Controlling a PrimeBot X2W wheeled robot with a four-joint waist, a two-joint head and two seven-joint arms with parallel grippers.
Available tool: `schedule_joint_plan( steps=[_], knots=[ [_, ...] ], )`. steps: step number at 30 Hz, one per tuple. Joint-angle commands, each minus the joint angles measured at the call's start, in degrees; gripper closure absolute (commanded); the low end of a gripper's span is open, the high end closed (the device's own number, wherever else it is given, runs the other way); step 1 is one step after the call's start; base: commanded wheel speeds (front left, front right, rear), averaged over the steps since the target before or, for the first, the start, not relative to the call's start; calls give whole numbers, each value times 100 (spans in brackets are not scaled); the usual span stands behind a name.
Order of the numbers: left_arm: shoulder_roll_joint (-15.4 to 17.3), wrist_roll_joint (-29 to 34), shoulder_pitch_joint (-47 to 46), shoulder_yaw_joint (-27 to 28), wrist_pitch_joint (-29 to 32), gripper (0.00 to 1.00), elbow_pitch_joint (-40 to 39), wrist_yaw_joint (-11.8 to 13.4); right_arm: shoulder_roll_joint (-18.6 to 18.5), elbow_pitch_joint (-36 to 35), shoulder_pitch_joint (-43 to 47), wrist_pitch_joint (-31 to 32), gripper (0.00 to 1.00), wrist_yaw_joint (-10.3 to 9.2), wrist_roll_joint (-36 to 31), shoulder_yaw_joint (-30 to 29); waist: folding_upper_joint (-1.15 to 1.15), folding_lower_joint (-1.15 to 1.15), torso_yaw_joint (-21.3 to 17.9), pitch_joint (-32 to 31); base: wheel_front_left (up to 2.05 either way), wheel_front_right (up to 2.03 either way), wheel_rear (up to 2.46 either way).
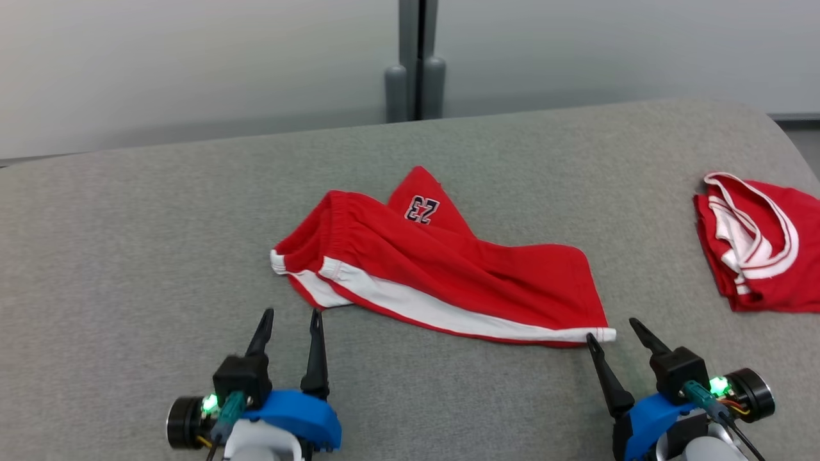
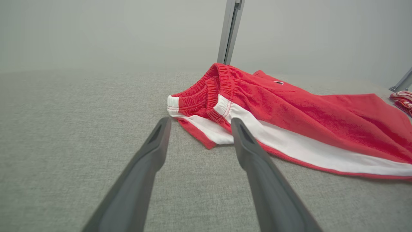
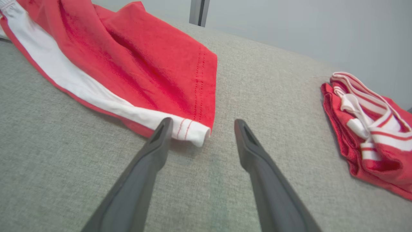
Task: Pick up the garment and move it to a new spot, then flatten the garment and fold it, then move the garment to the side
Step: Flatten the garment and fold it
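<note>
The garment (image 1: 435, 269) is a pair of red shorts with a white side stripe and a "23" patch, lying folded lengthwise across the middle of the grey table (image 1: 128, 256). My left gripper (image 1: 291, 315) stands open just short of the waistband end (image 2: 206, 96), holding nothing. My right gripper (image 1: 613, 330) is open too, with the hem corner (image 3: 193, 132) loose between its fingers. In the right wrist view the left finger (image 3: 161, 135) sits beside the white hem corner; I cannot tell whether it touches.
A second red and white garment (image 1: 759, 243) lies bunched at the table's right edge, also in the right wrist view (image 3: 370, 129). A grey post (image 1: 415, 64) stands behind the table against a pale wall. Bare grey cloth spreads to the left and front.
</note>
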Motion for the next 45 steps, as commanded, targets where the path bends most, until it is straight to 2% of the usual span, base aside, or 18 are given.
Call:
schedule_joint_plan(
  steps=[1, 7, 11, 17, 18, 19, 20, 21, 22, 28, 38, 44, 45],
  knots=[
    [1, 59, -240, -17, -15, 0, 114, -96, 37, -66, -67, -4, 0, -2, 56, 13, 0, 0, -75, 72, 0, 0, 0],
    [1, 202, -897, 64, -15, 0, 646, -298, 158, -260, -200, -4, 0, -2, 189, 111, 0, 0, -346, 360, 0, 0, 0],
    [2, 262, -1290, 334, -15, 0, 1005, -338, 228, -390, -301, -4, 0, -2, 289, 184, 0, 0, -574, 545, 0, 0, 0],
    [15, 345, -1507, 663, -15, 0, 1439, -548, 259, -567, -324, -4, 0, -2, 380, 126, 0, 0, -807, 708, 0, 0, 0],
    [14, 330, -1508, 674, -15, 15, 1558, -591, 255, -573, -320, -4, 0, -2, 378, 106, 0, 0, -826, 718, 0, 0, 0],
    [12, 325, -1542, 711, -15, 52, 1648, -590, 251, -578, -313, -4, 0, -2, 384, 81, 0, 0, -838, 723, 0, 0, 0],
    [11, 340, -1574, 747, -14, 69, 1727, -572, 252, -593, -307, -4, 0, -2, 390, 57, 0, 0, -847, 724, 0, 0, 0],
    [9, 343, -1583, 770, -15, 81, 1818, -586, 251, -603, -298, -4, 0, -2, 391, 44, 0, 0, -851, 718, 0, 0, 0],
    [7, 326, -1577, 803, -14, 100, 1888, -586, 253, -623, -284, -4, 0, -2, 398, 16, 0, 0, -848, 706, 0, 0, 0],
    [8, 212, -1375, 841, -14, 100, 2019, -578, 316, -764, -167, -4, 0, -2, 473, -60, 0, 0, -721, 541, 0, 0, 0],
    [1, -174, -781, 556, -15, 100, 1662, -281, 457, -652, 74, -4, 0, -2, 540, -5, 0, 0, -293, 120, 0, 0, 0],
    [1, -303, -667, 387, -15, 100, 1581, -142, 511, -603, 96, -4, 0, -2, 569, 35, 0, 0, -163, 34, 0, 0, 0],
    [5, -320, -648, 383, -15, 92, 1617, -114, 522, -601, 96, -4, 0, -2, 571, 39, 0, 0, -161, 27, 0, 0, 0]
  ],
)
